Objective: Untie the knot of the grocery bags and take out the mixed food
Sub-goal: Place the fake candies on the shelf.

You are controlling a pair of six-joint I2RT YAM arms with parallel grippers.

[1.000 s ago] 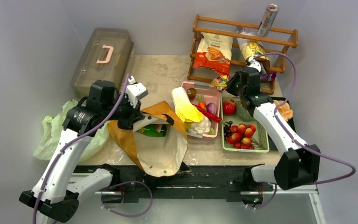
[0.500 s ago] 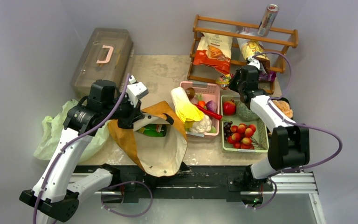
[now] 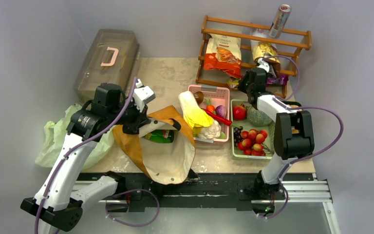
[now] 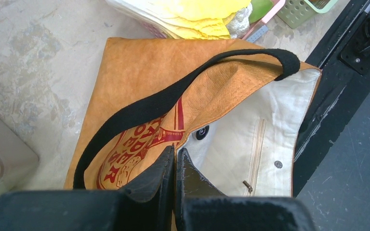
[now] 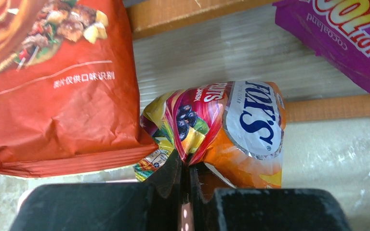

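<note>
At the far left the thin pale-green plastic bag (image 3: 53,139) lies slumped at the table's edge, partly behind the left arm, and its neck cannot be made out. Behind it, by the back wall, stands a grey-brown lidded box (image 3: 108,61). The left gripper (image 4: 175,155) is down at the mouth of the mustard-brown tote (image 3: 163,156). Its two fingers are pressed together with barely a slit between them, pinching the rim where the brown outside meets the cream lining. The tote's black strap (image 4: 173,98) arches over the opening just beyond the fingertips. The tote lies on the table near its front edge with the mouth held open, and a green bottle (image 3: 161,136) shows inside. Just to the right is a pink basket (image 3: 222,91) holding the yellow-white cabbage (image 3: 194,111), a red chilli (image 3: 218,117) and a cauliflower (image 3: 210,131). Next to it a green basket (image 3: 274,141) holds dark grapes (image 3: 237,134), a heap of small red fruits (image 3: 253,139) and a green melon (image 3: 258,117). At the back right stands a wooden rack (image 3: 253,24) with a can (image 3: 279,20) on top and an orange chip bag (image 5: 53,82) leaning on its lower shelf. The right gripper (image 5: 187,166) reaches to that shelf, its fingers closed tight on a crumpled fold of a small colourful snack packet (image 5: 231,125). The packet sits just beside the orange chip bag, with a purple packet (image 5: 347,33) off to its right.
</note>
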